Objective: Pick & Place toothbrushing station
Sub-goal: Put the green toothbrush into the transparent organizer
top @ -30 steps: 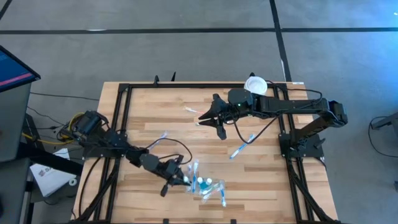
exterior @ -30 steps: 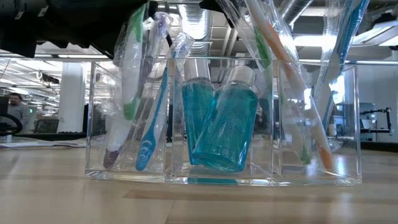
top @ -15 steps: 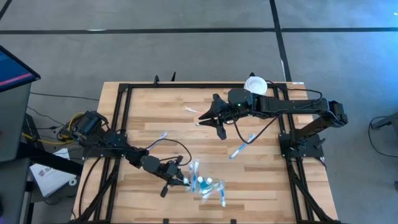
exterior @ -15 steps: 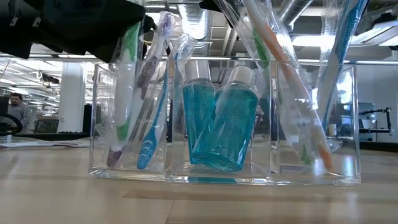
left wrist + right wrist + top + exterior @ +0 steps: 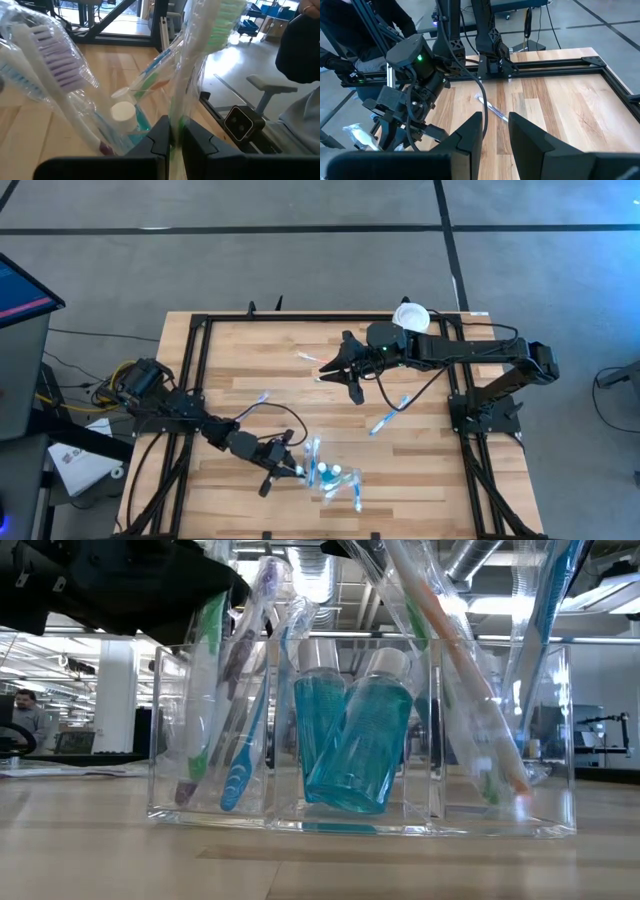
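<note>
While two teal bottles (image 5: 355,745) stand inside, left tool (image 5: 175,137) pinches one green toothbrush (image 5: 192,75).

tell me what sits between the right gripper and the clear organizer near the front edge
In the high view, a wrapped blue toothbrush lies on bare wood between the right gripper and the clear organizer.

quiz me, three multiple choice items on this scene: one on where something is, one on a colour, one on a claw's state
1. Where do the two mouthwash bottles stand in the clear organizer?
A. middle compartment
B. an end compartment
C. on the table outside it

2. What colour is the liquid in those bottles?
A. pink
B. teal blue
C. yellow

3. What is the left claw doing?
A. open over bare wood
B. shut on the wrapped green toothbrush
C. shut on a bottle cap

Answers:
1 A, the low view shows them between the two dividers.
2 B, clearly teal in the low view.
3 B, the left wrist view shows its fingers pinching the wrapped brush.
</note>
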Robot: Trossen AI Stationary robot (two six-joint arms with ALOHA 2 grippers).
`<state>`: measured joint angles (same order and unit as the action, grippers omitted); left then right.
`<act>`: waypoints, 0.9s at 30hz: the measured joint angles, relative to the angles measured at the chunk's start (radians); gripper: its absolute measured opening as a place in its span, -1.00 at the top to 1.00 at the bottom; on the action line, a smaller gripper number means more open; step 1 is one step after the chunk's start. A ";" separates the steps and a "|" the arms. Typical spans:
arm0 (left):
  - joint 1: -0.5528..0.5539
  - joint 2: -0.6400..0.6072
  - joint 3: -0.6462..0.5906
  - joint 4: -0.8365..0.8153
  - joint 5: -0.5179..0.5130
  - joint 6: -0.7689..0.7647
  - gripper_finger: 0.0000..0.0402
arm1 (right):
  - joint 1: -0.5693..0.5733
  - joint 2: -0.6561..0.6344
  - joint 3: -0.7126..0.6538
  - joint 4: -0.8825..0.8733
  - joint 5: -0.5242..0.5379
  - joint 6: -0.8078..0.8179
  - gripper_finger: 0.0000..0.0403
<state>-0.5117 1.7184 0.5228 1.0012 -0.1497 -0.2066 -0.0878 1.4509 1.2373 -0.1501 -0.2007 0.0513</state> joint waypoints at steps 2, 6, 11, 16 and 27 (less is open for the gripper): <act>-0.006 0.000 0.000 0.000 0.000 0.000 0.92 | 0.000 0.000 0.000 0.000 0.000 0.000 0.57; -0.018 0.020 -0.001 0.000 -0.003 -0.001 0.92 | 0.001 0.000 0.000 0.000 0.000 0.000 0.57; -0.015 0.096 0.008 0.096 -0.027 -0.008 0.91 | 0.001 0.000 0.000 0.000 0.000 0.000 0.57; -0.011 0.105 0.006 0.115 -0.010 0.002 0.79 | 0.001 0.000 0.000 -0.001 0.000 0.000 0.57; -0.011 0.103 0.004 0.070 -0.006 0.008 0.51 | 0.002 0.000 0.000 -0.003 0.000 0.000 0.57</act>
<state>-0.5232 1.8218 0.5266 1.0710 -0.1562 -0.1982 -0.0856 1.4509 1.2373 -0.1535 -0.2008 0.0517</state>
